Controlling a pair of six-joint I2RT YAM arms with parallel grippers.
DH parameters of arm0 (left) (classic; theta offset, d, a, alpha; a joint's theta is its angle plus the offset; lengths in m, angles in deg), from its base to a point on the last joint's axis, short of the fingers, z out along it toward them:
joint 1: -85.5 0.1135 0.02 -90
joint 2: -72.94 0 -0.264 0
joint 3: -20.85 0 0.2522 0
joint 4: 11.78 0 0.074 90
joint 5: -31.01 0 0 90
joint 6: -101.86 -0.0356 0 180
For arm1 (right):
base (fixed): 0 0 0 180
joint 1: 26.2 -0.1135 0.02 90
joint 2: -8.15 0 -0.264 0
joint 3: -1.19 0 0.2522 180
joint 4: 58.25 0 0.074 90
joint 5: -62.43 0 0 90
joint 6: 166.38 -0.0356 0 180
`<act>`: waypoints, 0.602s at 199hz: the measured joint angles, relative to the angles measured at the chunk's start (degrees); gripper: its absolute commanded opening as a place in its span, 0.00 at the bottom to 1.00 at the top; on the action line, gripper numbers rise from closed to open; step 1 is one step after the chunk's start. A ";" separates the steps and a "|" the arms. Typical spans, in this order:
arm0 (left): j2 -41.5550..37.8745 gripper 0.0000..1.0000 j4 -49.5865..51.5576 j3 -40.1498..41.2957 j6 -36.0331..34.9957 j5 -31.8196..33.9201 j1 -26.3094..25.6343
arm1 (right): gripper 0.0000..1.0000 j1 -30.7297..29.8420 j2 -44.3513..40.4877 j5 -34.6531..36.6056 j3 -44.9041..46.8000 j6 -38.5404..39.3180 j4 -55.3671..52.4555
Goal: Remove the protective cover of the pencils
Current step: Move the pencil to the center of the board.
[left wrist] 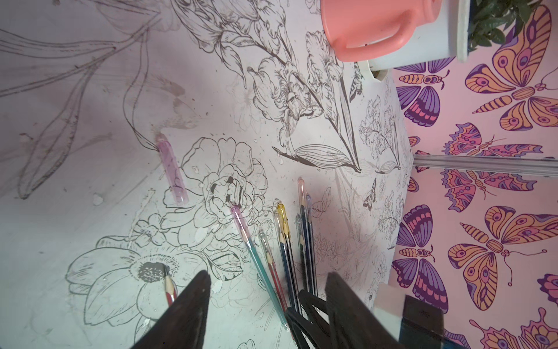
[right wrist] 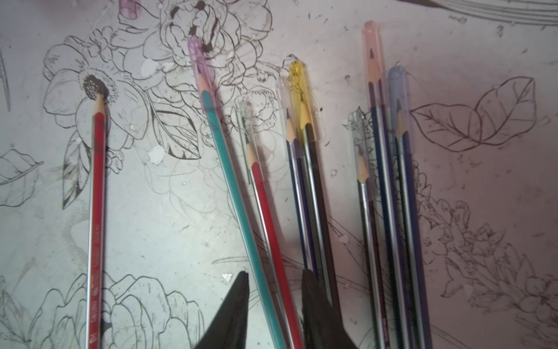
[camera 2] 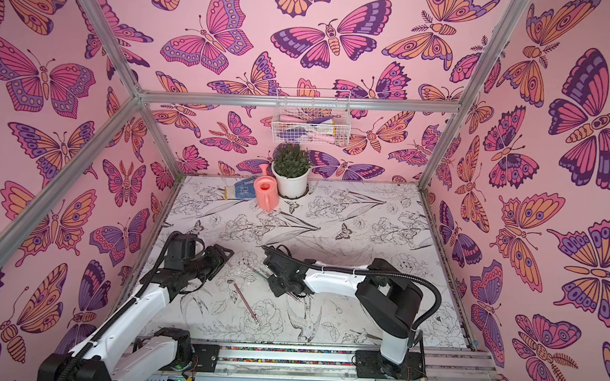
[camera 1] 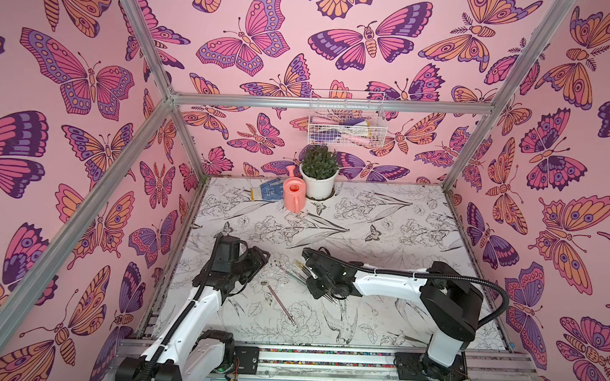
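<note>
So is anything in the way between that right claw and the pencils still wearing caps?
Nothing visible does. The right gripper hangs open just over the teal pencil and a capped red pencil, which run between its fingertips. The other pencils lie alongside, not across them.

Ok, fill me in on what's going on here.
A robot is pulling the caps off pencils lying on the table. One red pencil already lies bare, apart from the bunch, and a loose pink cap lies on the table too. The rest still wear caps. The right pincer is over the bunch, jaws open astride a teal pencil and a capped red pencil. The left pincer hangs open, holding nothing.
</note>
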 measured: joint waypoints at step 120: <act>-0.13 0.64 -1.68 1.62 1.90 0.81 -0.83 | 0.29 -0.13 2.86 -3.02 -0.13 -0.20 1.27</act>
